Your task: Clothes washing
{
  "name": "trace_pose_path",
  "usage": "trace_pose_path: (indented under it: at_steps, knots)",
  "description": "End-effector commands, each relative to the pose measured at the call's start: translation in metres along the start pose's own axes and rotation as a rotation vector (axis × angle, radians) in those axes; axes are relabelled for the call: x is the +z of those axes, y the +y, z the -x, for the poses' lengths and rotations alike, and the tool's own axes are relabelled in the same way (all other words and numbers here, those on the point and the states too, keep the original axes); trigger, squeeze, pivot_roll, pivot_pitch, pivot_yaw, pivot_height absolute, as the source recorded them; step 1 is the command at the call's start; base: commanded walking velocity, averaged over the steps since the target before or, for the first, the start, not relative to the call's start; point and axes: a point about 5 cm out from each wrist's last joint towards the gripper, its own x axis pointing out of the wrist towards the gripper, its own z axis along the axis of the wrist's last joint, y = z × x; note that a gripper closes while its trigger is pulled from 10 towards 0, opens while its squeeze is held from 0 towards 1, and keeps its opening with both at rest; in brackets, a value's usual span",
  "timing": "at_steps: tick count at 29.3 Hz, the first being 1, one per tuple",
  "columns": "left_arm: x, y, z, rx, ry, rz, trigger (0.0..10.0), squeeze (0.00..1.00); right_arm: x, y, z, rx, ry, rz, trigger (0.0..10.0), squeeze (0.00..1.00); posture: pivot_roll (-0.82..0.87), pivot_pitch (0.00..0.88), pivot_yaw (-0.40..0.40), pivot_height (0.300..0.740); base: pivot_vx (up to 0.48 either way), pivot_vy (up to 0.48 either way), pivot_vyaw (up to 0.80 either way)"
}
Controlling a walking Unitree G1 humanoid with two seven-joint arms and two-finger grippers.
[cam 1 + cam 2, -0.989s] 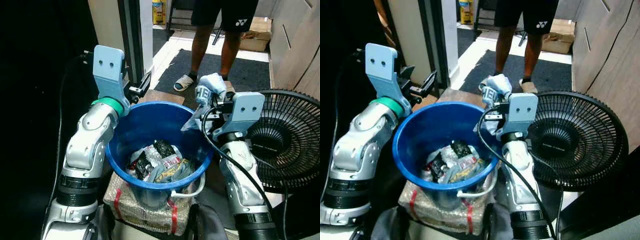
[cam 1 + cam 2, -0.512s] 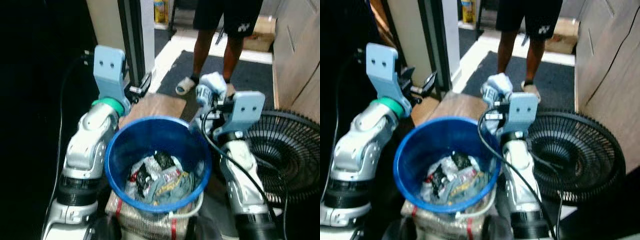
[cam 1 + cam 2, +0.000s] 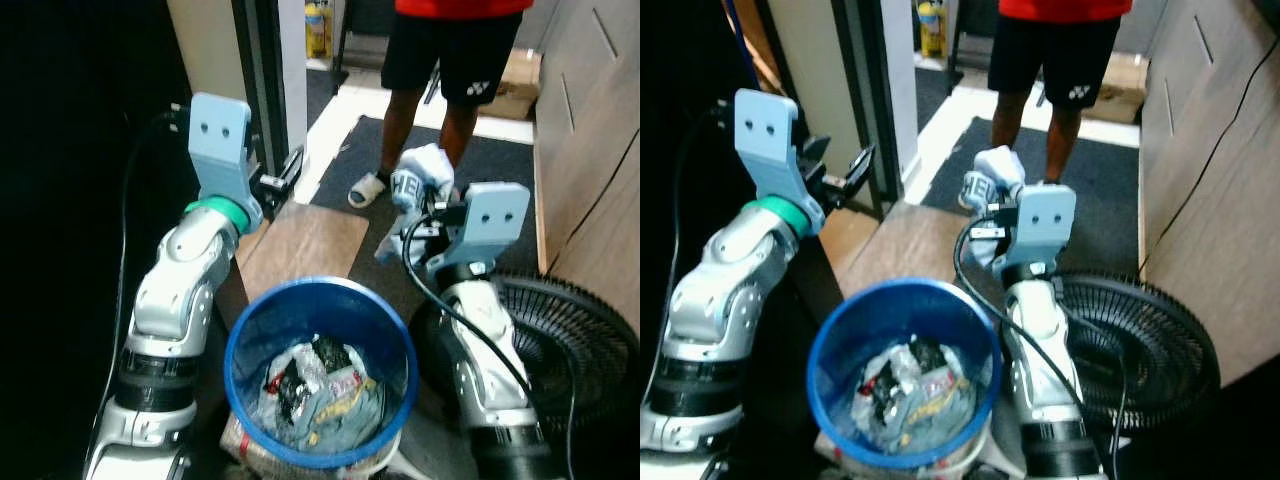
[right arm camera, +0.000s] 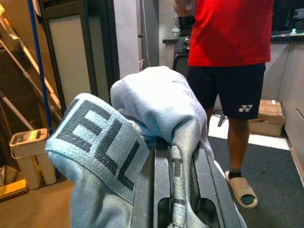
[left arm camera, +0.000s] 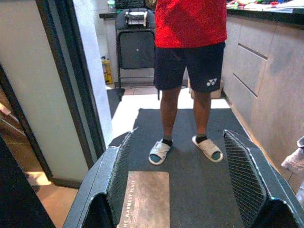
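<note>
We see a dark grey mat [image 3: 505,150] on a pale tiled floor [image 3: 330,100], with a brown doormat [image 5: 145,204] at its near edge. A black door frame [image 3: 258,80] stands beside a cream wall [image 5: 38,95]. Grey cabinet fronts [image 5: 266,80] line the other side. A person [image 5: 190,47] in a red shirt, dark shorts and sandals stands on the mat. A black fan [image 3: 1140,350] sits low on the floor.

"THE WARMEST PLACE" on doormat [image 5: 146,199]

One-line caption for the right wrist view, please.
Right gripper shut on a pale blue lettered garment, with a person in a red shirt standing ahead.
</note>
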Motion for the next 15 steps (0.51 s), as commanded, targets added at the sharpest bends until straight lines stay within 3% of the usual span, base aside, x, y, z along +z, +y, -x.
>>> trace_pose_path:
  at_steps: [1,15]
  knots:
    - [-0.0071,0.0021,0.0012,0.008,0.027,-0.002,10.0,0.00,-0.0003,0.0005,0.0006,0.000,-0.003,0.005,10.0,0.00,0.08,0.048,0.079,0.695,0.000,0.000,0.00]
    - [-0.0169,0.0037,0.0021,0.018,0.056,-0.011,10.0,0.00,-0.0029,-0.0013,0.0014,-0.009,0.004,0.010,10.0,0.00,0.07,0.048,0.078,0.740,0.000,0.000,0.00]
